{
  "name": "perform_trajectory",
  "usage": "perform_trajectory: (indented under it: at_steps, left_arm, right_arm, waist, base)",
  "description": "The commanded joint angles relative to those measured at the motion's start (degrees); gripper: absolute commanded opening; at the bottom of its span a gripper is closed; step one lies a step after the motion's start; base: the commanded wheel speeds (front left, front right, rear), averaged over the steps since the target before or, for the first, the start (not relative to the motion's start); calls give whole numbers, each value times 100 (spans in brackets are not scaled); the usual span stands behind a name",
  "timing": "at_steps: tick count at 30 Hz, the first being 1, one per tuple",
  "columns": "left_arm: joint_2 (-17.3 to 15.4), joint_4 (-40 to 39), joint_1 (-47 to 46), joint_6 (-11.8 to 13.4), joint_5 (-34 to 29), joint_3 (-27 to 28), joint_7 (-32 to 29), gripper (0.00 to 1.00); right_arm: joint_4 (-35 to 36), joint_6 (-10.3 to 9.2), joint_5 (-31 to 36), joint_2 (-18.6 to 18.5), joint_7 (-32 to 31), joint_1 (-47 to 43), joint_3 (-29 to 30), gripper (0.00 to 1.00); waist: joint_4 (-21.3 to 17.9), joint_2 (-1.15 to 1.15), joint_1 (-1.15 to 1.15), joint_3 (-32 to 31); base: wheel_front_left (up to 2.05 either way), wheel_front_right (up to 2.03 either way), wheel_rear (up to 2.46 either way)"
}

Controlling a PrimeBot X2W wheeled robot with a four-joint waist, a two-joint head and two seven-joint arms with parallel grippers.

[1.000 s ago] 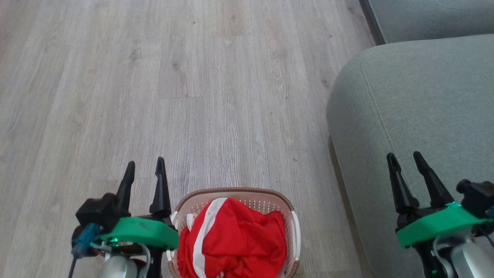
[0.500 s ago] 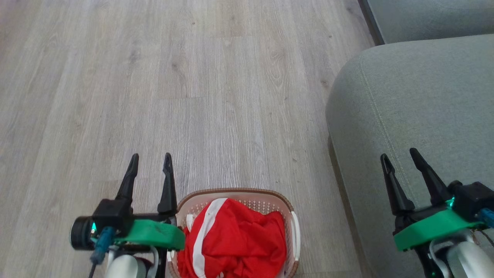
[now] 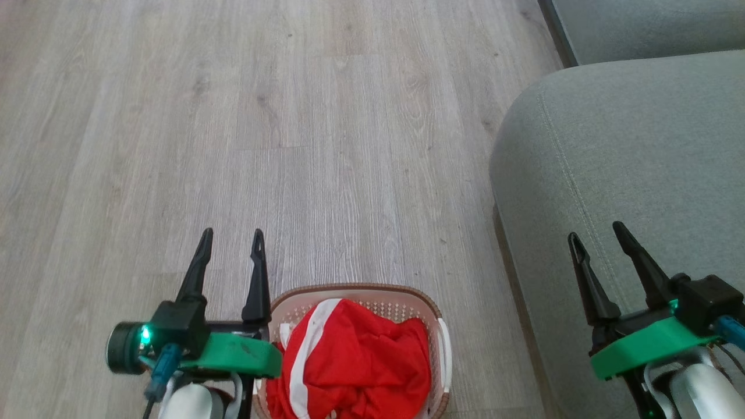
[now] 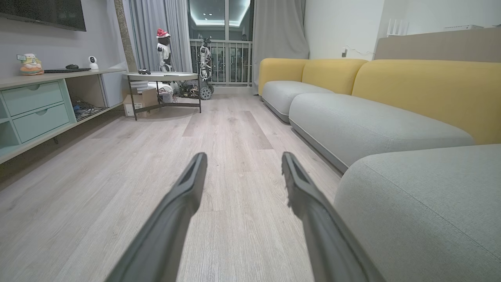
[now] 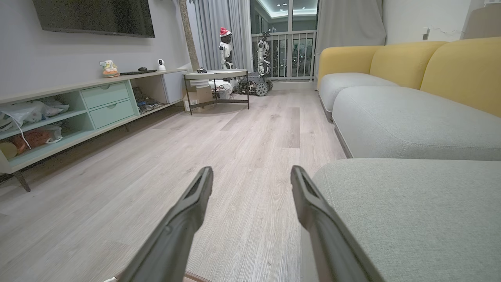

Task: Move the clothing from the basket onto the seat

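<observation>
The red clothing (image 3: 355, 366) is seen heaped in the basket (image 3: 349, 287), which is set on the wooden floor (image 3: 291, 145) at six o'clock in the head view; the grey-green seat (image 3: 640, 145) is spread at three o'clock, near the basket; the left gripper (image 3: 232, 233) is held at seven o'clock, just beside the basket's rim, fingers parted, nothing grasped; the right gripper (image 3: 595, 230) is held at four o'clock over the seat, likewise released and empty.
</observation>
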State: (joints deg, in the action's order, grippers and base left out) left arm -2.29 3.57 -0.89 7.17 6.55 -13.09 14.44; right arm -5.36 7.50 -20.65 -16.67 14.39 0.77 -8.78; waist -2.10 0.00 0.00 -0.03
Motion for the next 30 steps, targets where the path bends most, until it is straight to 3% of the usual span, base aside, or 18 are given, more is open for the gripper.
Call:
perform_trajectory:
  at_steps: [1, 11, 30]
  left_arm:
    - [-59, -215, -291, 48, -7, 161, 56, 100]
    - [-59, -196, -279, 76, 76, 145, 56, 100]
    - [-59, 440, -712, 369, 202, -221, 56, 100]
  right_arm:
    - [199, -1, 10, -158, 61, 285, -84, 100]
    - [240, -1, -62, -175, 61, 341, -79, 100]
    - [698, -1, -517, -347, 61, 903, -16, 100]
  waist:
    - [-6, 0, 0, -1]
    - [-118, 0, 0, 115]
    - [-684, 0, 0, 1077]
  base:
    - [0, 0, 0]
    - [0, 0, 0]
    - [0, 0, 0]
